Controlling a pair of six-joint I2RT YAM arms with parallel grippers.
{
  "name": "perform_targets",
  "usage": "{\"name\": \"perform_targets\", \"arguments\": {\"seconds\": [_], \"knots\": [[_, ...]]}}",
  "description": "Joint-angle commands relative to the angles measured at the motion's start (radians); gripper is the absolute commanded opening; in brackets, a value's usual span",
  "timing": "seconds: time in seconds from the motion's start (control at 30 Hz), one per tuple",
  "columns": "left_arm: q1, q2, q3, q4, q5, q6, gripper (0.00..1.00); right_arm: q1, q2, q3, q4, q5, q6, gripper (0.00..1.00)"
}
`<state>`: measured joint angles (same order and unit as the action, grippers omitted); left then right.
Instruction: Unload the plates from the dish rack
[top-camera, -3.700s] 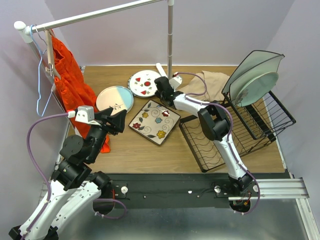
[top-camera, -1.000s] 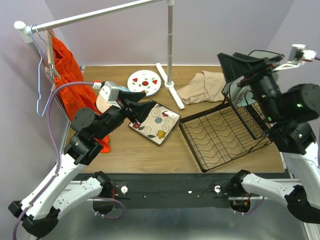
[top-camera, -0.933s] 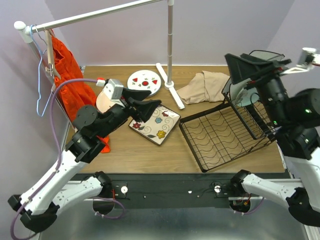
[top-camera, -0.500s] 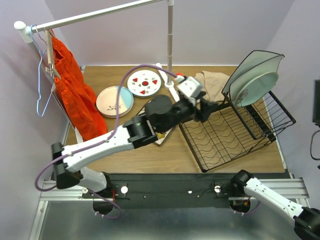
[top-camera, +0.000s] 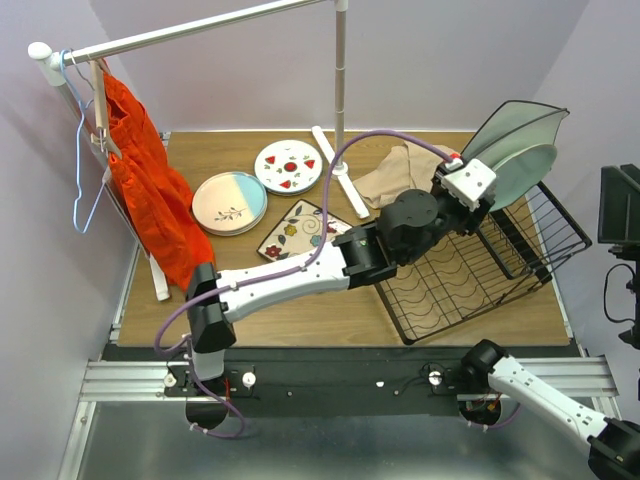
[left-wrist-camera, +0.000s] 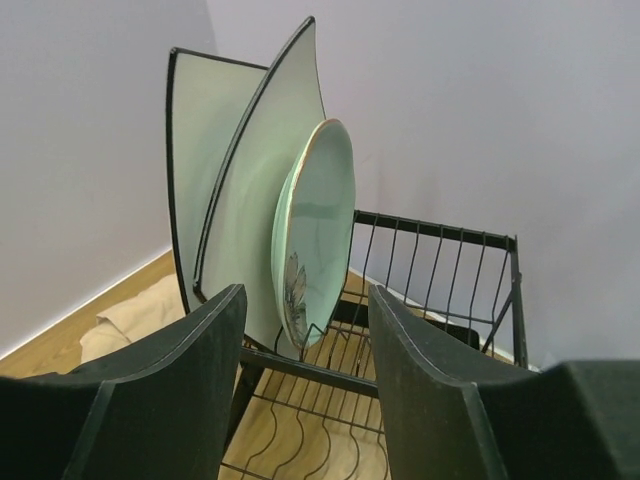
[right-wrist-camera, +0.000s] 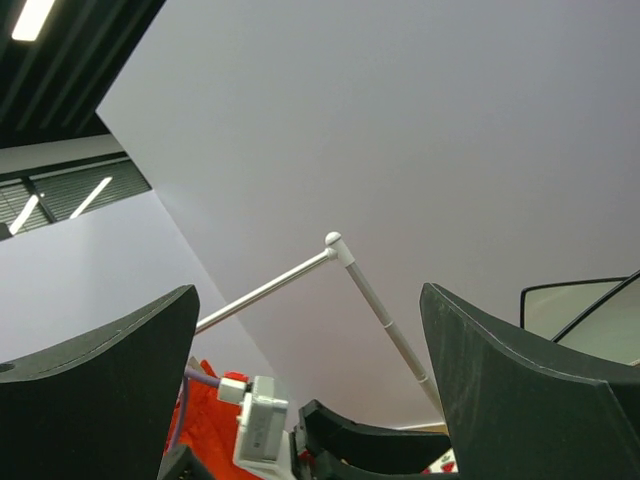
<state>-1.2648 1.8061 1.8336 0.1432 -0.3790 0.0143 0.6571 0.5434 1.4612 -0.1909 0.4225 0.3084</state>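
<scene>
Judging the green plate (left-wrist-camera: 315, 220) slick and breakable, we'd pinch its rim above the dish rack (left-wrist-camera: 440, 235); left gripper (left-wrist-camera: 305, 300) is part open.

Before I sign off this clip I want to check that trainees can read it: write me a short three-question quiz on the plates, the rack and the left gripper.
1. Which plate faces the left gripper in the dish rack? A pale green round plate; B red-spotted round plate; C pink-and-blue round plate.
2. True or false: the left gripper is shut on a plate.
3. How many plates lie on the table outside the rack?
Key: 1 A. 2 False: its fingers stand apart. 3 Three: B, C and the floral square plate.
</scene>
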Motion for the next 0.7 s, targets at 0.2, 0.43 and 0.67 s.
{"name": "perform_targets", "arguments": {"seconds": [0.2,0.43,0.67], "knots": [[-0.007,0.186,0.121,0.094,-0.074,0.104,0.60,-0.001,-0.079,-0.009,-0.008,0.062,-0.008,1.00],[-0.005,0.314,0.251,0.088,-0.083,0.131,0.58,-0.001,-0.077,-0.012,-0.008,0.088,-0.017,1.00],[0.039,0.372,0.320,0.064,-0.025,0.070,0.57,-0.001,-0.086,-0.012,-0.007,0.099,-0.019,1.00]]}}
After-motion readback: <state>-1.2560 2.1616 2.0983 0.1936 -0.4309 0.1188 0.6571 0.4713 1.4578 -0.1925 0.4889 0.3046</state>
